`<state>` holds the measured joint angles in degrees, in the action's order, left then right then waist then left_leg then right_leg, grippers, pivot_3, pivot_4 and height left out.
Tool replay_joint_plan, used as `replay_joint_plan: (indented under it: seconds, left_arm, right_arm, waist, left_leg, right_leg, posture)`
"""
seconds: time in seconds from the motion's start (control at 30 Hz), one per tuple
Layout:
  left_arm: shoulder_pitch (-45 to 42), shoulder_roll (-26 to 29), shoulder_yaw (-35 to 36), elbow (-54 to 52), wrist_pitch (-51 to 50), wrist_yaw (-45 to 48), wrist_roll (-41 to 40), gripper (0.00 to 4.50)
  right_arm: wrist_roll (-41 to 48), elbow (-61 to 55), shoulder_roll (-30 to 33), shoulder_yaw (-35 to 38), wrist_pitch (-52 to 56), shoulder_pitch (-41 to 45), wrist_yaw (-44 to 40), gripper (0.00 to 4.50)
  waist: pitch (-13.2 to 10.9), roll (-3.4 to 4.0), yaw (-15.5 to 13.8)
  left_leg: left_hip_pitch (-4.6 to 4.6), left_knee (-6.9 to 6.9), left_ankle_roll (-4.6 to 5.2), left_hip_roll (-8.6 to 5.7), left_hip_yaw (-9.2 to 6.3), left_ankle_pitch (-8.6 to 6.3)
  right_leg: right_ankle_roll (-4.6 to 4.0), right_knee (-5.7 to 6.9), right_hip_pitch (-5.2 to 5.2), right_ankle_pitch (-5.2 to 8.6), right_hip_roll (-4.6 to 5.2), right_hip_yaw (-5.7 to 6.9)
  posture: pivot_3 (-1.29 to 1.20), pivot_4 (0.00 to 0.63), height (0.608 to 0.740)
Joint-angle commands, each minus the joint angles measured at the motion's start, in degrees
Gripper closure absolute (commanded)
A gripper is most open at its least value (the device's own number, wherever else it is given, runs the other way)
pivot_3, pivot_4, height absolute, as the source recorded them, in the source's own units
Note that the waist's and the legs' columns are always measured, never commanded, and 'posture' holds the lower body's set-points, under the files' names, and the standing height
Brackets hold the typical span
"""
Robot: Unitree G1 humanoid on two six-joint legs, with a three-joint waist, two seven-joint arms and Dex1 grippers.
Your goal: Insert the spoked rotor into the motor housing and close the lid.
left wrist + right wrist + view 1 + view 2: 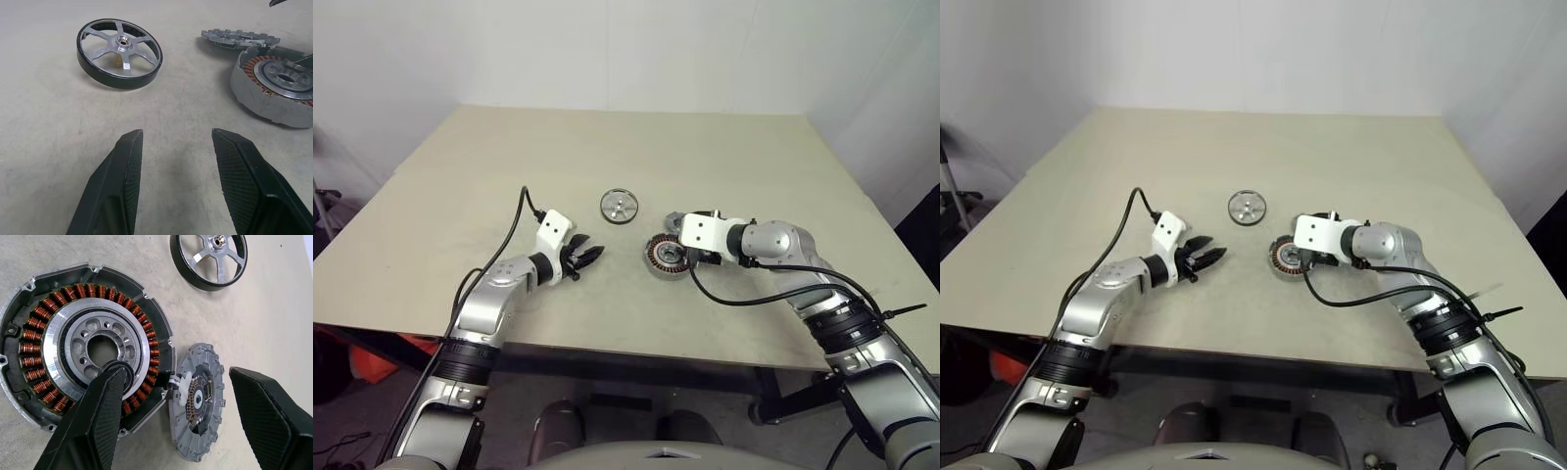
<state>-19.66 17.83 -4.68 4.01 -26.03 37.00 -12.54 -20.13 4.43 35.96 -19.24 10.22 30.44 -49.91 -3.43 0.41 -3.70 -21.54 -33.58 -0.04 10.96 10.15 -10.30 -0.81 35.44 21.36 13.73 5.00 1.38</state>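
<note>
The spoked rotor [619, 206] lies flat on the table [607, 147], dark rim around silver spokes. To its right and nearer me sits the motor housing [83, 357], copper windings ringing a silver centre. The notched grey lid [198, 401] lies beside the housing, touching its rim. My right gripper [177, 372] is open just above them. One of its fingers [105, 396] is over the housing's centre hole and the other is past the lid. My left gripper [176, 133] is open and holds nothing, low over the table, pointing at the rotor [119, 53] and housing [274, 90].
Black cables [514, 230] run from both wrists back along the arms. The table's near edge [607, 348] runs beneath the arms. Something orange [372, 357] lies on the floor below the table's left corner. A white wall stands behind the far edge.
</note>
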Motion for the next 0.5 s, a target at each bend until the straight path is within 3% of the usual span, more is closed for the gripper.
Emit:
replay_joint_plan:
  seconds: [0.03,0.5]
  left_arm:
    - [-1.0,0.4,0.8,-0.7,1.5,-0.2,-0.1,2.13]
    - [0.2,0.1,0.4,-1.8,1.3,-1.6,0.1,2.13]
  right_arm:
    - [0.1,-1.4,-1.2,-1.3,-0.5,0.2,-0.4,1.06]
    - [-1.1,-3.2,-2.7,-2.3,-0.6,-1.1,-0.9,1.06]
  waist:
    - [0.0,0.0,0.0]
    - [0.0,-0.04,1.4]
  left_leg:
    - [0.01,0.01,-0.01,0.0,0.0,0.0]
    - [0.17,0.26,-0.09,0.01,0.0,0.05]
  right_leg:
    - [0.0,0.0,-0.01,0.0,0.0,0.0]
    - [-0.12,0.0,-0.03,0.07,-0.07,-0.03]
  posture:
    - [0.0,0.0,0.74]
    - [0.0,0.0,0.74]
